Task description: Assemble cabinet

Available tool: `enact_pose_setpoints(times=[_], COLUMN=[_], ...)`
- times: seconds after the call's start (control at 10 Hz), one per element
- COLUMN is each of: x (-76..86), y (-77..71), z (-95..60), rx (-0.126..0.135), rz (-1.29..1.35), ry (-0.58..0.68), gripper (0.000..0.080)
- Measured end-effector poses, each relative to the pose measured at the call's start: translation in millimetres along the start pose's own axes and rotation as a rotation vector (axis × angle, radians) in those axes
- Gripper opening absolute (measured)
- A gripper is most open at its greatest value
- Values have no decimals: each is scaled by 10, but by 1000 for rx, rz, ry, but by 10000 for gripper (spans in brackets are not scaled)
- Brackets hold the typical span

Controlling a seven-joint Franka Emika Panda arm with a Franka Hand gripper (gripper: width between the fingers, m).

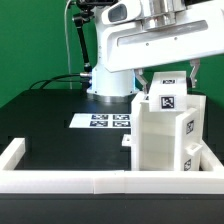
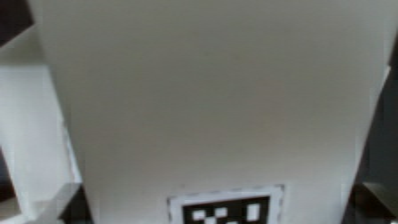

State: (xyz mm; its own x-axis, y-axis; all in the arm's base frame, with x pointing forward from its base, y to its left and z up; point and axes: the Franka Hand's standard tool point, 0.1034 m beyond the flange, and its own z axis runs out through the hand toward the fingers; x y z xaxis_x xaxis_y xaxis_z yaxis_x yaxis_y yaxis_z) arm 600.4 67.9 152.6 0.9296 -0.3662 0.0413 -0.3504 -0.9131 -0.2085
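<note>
The cabinet (image 1: pixel 165 135) stands directly beneath my claw (image 1: pixel 166 80), a white boxy body with an open, hollow front and black-and-white square tags on its top and sides. It sits upright on the black table (image 1: pixel 50 125), in the corner of the low white frame (image 1: pixel 60 178) at the exterior view's right. A tagged white piece (image 1: pixel 166 98) rests on its top, right between my fingers (image 1: pixel 145 82), which come down on either side of it. They are closed against that piece, gripping it.

From my wrist camera, nearly everything is one plain white face of the piece between my fingers close up, with a single tag (image 2: pixel 228 210) at one edge and another white wall (image 2: pixel 32 120) beside it. My fingertips show there at the bottom corners.

Farther out from my claw, toward my base (image 1: pixel 108 75), the marker board (image 1: pixel 108 121) lies flat on the table, well apart from the cabinet. Black cables (image 1: pixel 55 82) trail across the table behind it
</note>
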Motion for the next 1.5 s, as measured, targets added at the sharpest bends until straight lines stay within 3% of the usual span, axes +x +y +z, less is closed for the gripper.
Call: enact_pose_setpoints(times=[0.5, 0.9, 1.2, 1.5], x=[64, -5, -134, -176], y=[27, 33, -87, -179], z=[-10, -2, 31, 44], rx=[12, 10, 25, 61], rz=[311, 612, 922, 1189], ry=[41, 31, 6, -35], gripper=[557, 558, 558, 558])
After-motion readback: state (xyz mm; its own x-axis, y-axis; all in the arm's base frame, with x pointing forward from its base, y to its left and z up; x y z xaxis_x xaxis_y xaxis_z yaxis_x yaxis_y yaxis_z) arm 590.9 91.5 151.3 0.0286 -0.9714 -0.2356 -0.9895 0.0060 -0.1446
